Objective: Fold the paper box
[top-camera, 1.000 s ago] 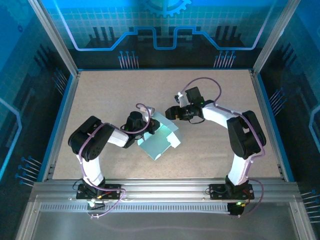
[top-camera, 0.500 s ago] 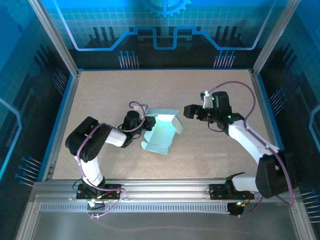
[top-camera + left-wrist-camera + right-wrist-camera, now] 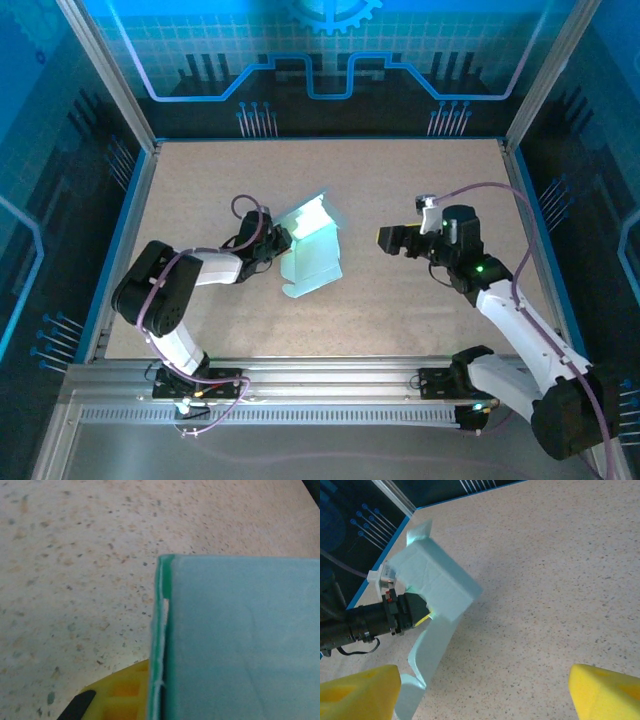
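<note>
On the desk [image 3: 420, 180], left of centre, the left hand [image 3: 272, 240] is clenched on the left edge of the box [image 3: 312, 255]. The card is part-folded: one panel is tipped up over the hand, the rest lies flat toward the near side. In the left wrist view its edge sits against a yellow pad [image 3: 122, 695]. The right hand [image 3: 388, 240] is released, yellow fingers [image 3: 360, 687] spread wide, well apart to the right of the box and facing it.

A speckled beige tabletop [image 3: 420, 180] sits inside an aluminium frame [image 3: 330, 372]. Blue-lit panels [image 3: 420, 50] with circuit patterns wall it in.
</note>
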`<state>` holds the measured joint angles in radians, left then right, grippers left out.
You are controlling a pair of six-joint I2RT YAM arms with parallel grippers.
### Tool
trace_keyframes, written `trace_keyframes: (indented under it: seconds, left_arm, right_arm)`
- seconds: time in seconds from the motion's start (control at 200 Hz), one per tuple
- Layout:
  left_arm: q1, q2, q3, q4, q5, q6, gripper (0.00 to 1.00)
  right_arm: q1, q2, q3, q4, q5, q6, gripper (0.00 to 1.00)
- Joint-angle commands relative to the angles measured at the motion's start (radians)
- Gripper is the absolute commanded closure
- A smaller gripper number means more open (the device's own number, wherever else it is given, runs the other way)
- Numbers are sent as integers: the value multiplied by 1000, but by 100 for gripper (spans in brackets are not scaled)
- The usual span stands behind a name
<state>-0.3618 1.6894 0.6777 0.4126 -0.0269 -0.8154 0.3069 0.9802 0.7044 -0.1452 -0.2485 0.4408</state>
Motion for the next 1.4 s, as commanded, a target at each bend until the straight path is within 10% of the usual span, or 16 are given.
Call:
trace_keyframes:
  seconds: [0.0,0.235,0.946,1.396]
  left_arm:
    - [5,-35,5,-92,-50,-173,100]
    - [3,-55,-30,-41,-74,-309,100]
    - [-11,-94,-11,-48,-101,-393,100]
    - [-1,-99,-32,46,-18,-259,100]
  right_arm:
    - [74,-12,-8,15,99,33,12]
    - [298,15,-39,130,385,171,14]
    - [498,401,149,289,478,306,18]
    - [241,255,88,290,184,231,18]
